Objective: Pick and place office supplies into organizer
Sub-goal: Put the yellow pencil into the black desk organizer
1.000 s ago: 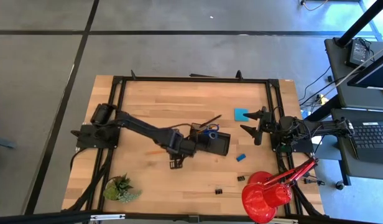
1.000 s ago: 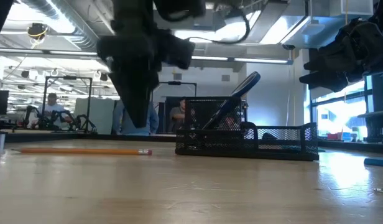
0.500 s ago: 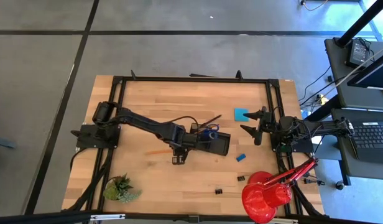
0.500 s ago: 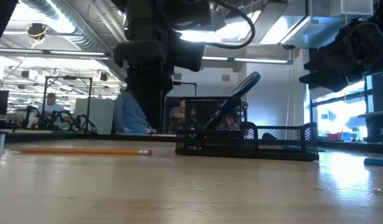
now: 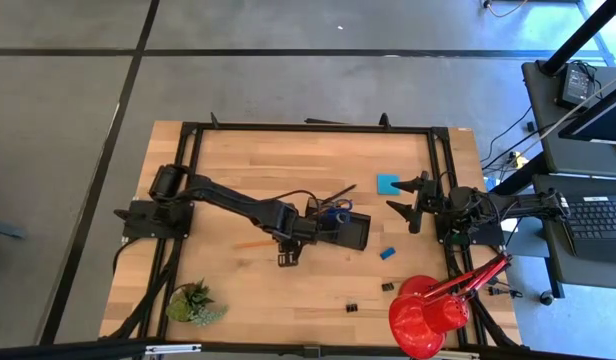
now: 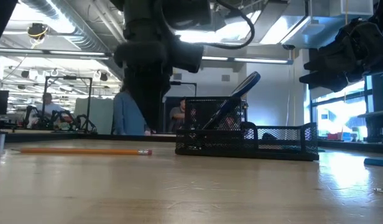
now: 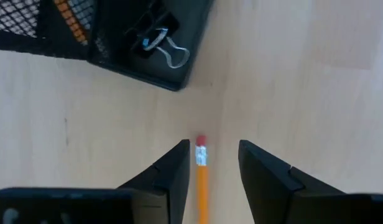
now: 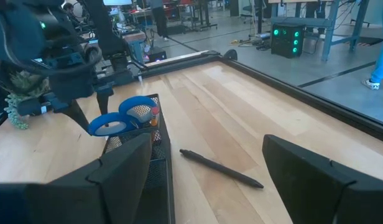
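The organizer (image 5: 338,228) sits mid-table, scissors (image 5: 337,210) standing in its left end. A pencil (image 5: 254,242) lies just left of it, under the left gripper (image 5: 285,256). The note pad (image 5: 389,184) lies behind-right; what seems an eraser (image 5: 387,253) lies front-right.

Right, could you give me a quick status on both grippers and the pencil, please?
Left gripper open, straddling the orange pencil beside the organizer. Right gripper open, waiting at the table's right edge. Nothing in the way.
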{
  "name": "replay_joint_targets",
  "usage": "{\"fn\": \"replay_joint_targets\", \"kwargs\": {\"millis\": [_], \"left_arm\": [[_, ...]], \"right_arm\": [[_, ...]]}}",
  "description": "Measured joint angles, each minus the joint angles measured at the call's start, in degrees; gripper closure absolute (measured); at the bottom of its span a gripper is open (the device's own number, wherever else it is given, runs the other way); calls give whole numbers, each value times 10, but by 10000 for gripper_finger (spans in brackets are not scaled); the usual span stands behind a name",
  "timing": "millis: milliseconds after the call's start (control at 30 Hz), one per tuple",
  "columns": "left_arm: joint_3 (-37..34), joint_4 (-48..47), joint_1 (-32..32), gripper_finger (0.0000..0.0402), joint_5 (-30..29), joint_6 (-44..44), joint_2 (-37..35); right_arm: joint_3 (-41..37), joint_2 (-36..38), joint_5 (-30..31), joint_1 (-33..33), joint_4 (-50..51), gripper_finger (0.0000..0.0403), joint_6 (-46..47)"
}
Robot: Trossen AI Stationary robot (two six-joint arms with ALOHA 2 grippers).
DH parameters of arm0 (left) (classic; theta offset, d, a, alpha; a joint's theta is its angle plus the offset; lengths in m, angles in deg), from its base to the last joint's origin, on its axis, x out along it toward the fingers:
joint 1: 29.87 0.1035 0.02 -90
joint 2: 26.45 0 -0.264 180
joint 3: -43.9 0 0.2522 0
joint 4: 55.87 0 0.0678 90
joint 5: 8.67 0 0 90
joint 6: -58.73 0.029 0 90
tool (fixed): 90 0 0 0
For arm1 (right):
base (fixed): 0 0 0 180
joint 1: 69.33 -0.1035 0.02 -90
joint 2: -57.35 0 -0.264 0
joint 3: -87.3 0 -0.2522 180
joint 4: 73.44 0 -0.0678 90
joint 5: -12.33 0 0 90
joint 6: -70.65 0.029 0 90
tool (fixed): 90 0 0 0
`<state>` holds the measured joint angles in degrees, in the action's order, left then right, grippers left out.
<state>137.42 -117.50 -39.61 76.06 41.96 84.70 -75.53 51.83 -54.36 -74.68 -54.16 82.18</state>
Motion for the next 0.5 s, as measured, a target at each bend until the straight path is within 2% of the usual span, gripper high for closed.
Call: {"fn": "replay_joint_targets", "kwargs": {"millis": [500], "left_arm": [[-1, -20, 9, 272, 9, -21, 44]], "right_arm": [[0, -3, 0, 0, 0, 92, -1]]}}
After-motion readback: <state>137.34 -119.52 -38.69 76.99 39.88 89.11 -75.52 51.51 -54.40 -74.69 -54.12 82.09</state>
